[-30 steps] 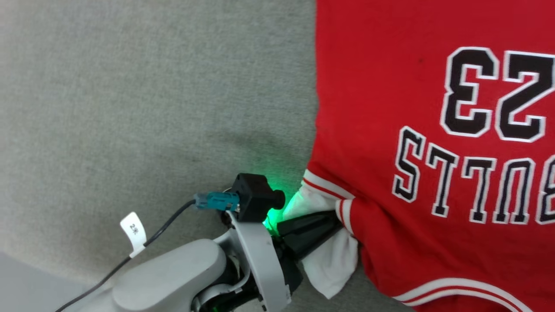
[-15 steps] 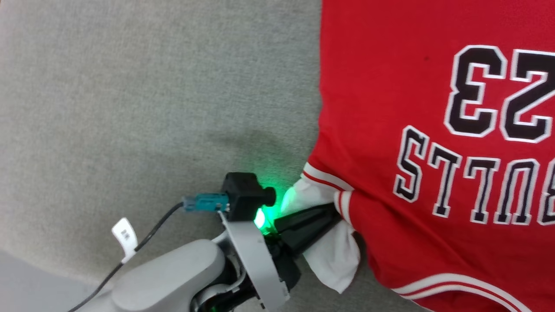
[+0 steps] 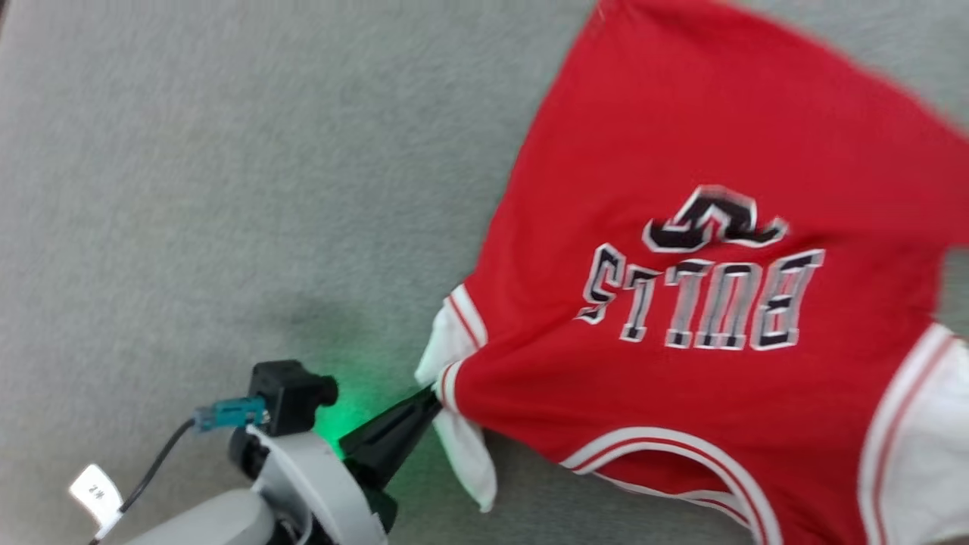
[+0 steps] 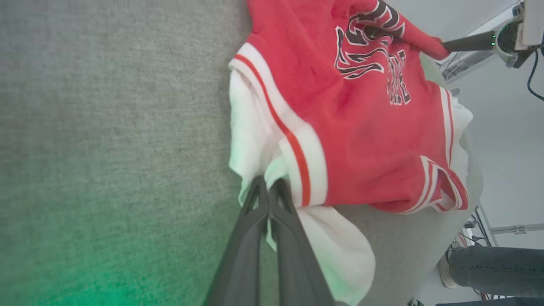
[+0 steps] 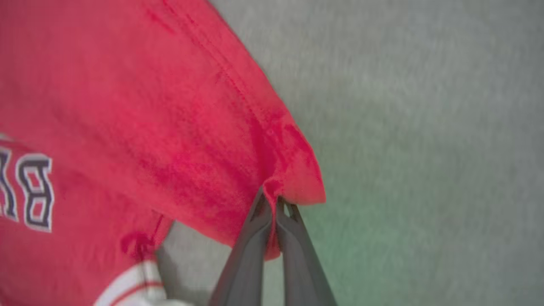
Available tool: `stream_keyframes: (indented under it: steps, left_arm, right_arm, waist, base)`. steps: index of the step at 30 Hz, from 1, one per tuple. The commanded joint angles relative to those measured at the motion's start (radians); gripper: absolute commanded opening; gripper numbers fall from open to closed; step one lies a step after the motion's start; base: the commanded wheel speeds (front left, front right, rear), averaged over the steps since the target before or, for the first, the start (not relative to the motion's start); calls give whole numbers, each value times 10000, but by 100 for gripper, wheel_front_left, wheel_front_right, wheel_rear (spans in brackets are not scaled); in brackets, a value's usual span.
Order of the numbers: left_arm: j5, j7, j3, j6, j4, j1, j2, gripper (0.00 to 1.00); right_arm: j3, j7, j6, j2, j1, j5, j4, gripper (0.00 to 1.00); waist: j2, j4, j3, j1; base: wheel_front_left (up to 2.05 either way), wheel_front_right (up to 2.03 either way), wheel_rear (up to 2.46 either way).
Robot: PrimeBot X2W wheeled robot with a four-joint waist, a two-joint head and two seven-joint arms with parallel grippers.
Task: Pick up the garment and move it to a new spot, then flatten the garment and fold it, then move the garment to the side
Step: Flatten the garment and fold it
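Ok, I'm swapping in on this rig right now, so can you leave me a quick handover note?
Left gripper: shut on the white sleeve of the garment.
Right gripper: shut on a red edge of it.
Where: the garment lies rumpled on the grey mat, number creased.
Done: both grips taken.
To do: carry to a new spot, flatten, fold, move aside.

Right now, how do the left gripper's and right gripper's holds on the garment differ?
The left gripper pinches the white sleeve beside the striped trim; the right gripper pinches a plain red edge. Cloth at the left gripper bunches in loose folds; cloth at the right gripper draws into a single peak. Shared: both are shut on the same garment.
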Motion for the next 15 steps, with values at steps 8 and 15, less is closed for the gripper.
stream_keyframes:
  steps: [8,15]
  left_arm:
    - [-3,55,59,474,-530,317,473,0]
    - [54,233,78,578,-635,69,556,0]
  right_arm:
    - [-268,-517,-7,-681,4368,947,-2227,0]
    - [-278,-1097,-5,-200,7115,604,-3459,0]
  waist:
    - [-1,-1568,-1194,0]
    - [-1,-1777,-1075,0]
  base:
    - [0,0,0]
    - [0,0,0]
